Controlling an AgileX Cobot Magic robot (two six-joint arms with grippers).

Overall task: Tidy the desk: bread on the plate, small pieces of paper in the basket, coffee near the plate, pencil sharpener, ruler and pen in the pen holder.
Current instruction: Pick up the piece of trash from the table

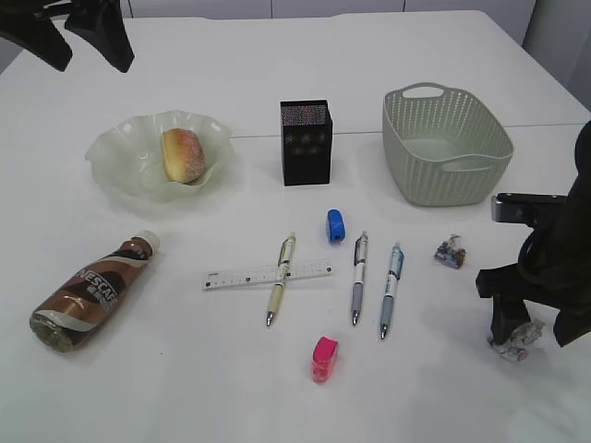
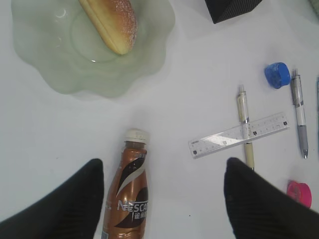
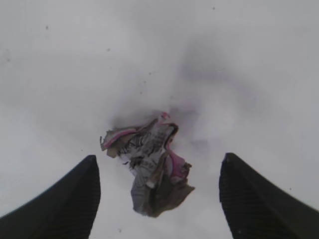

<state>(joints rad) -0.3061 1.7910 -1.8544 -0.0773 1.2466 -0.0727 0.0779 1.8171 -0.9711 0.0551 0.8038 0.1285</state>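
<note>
The bread (image 1: 183, 154) lies on the green plate (image 1: 115, 152). In front of the plate the coffee (image 1: 90, 291) lies on its side. My left gripper (image 1: 88, 57) hangs open high above the desk's far left; its wrist view looks down on the coffee (image 2: 130, 194). My right gripper (image 3: 158, 164) is open and low, its jaws on either side of one piece of paper (image 3: 149, 169) without touching it. A second piece of paper (image 1: 451, 252) lies in front of the basket (image 1: 446, 143). The ruler (image 1: 268, 274) crosses a pen (image 1: 281, 286) below the pen holder (image 1: 306, 141).
Two more pens (image 1: 357, 277) (image 1: 391, 277) lie side by side at mid-desk. A blue pencil sharpener (image 1: 336, 225) sits above them and a pink one (image 1: 324, 358) near the front edge.
</note>
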